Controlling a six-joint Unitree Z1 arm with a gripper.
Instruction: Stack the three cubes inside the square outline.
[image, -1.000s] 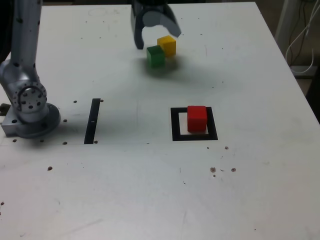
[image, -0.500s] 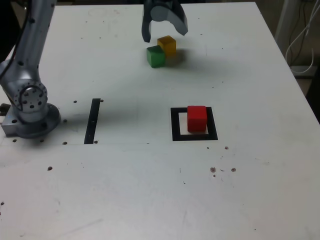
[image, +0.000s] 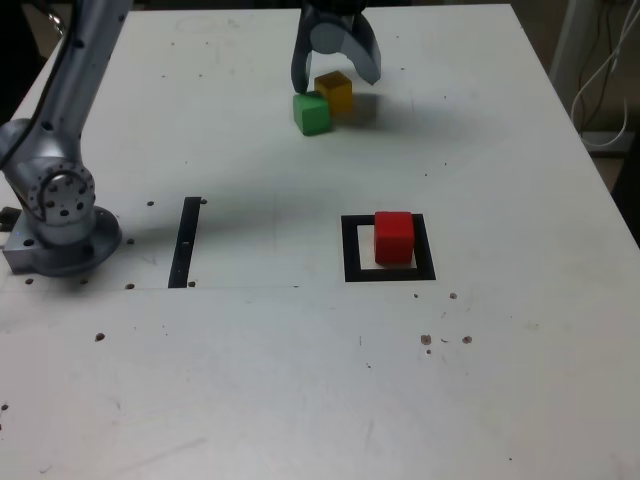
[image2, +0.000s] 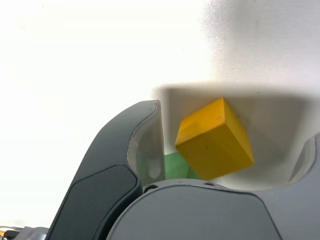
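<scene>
Since a moment ago you are bringing the gripper down with its jaws wide open around the yellow cube, beside the green cube, while the red cube is waiting inside the square outline.

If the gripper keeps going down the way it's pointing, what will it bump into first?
Most likely the yellow cube. The open gripper points down with that cube between its jaws in the wrist view. The green cube sits right beside one jaw, so that jaw might clip it; the depth is hard to judge.
</scene>
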